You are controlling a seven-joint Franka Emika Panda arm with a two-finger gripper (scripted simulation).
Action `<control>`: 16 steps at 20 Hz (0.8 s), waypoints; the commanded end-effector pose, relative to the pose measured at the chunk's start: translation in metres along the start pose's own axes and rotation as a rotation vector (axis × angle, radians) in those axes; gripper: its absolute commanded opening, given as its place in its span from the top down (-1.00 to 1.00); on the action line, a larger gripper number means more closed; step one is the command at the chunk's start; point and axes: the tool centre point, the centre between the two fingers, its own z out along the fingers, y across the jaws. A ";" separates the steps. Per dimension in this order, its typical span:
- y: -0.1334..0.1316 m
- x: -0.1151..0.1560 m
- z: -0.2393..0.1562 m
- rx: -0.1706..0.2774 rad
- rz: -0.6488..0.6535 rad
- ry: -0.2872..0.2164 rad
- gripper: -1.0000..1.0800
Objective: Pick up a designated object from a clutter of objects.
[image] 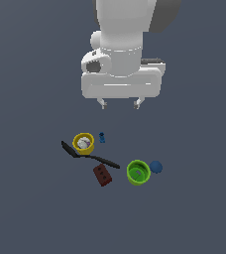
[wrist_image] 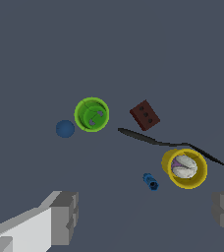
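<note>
Plain dark grey floor (image: pixel 26 213) all around, and going across the exterior view from its left you get a thin black utensil (image: pixel 90 157), a yellow cup (image: pixel 83 143), a tiny blue piece (image: pixel 102 137), the red-brown block (image: pixel 102 175), a green cup (image: pixel 138 172) and a blue ball (image: pixel 156 166). The claw (image: pixel 120 103) hangs well above it all, fingers spread wide and holding nothing, while the block lies just beside the utensil's tail end. My guess is that's the risk: a sloppy descent could catch the utensil and knock the block askew.

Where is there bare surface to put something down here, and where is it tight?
Bare floor surrounds the cluster, widest below the block and at the exterior view's left of the yellow cup. Crowded: utensil touches the yellow cup, close to the block; ball sits by the green cup.
</note>
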 end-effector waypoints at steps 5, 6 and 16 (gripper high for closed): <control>0.003 0.007 0.010 -0.002 -0.025 -0.003 -0.92; 0.004 0.009 0.013 -0.003 -0.033 -0.004 -0.92; 0.021 0.039 0.070 -0.012 -0.169 -0.022 -0.92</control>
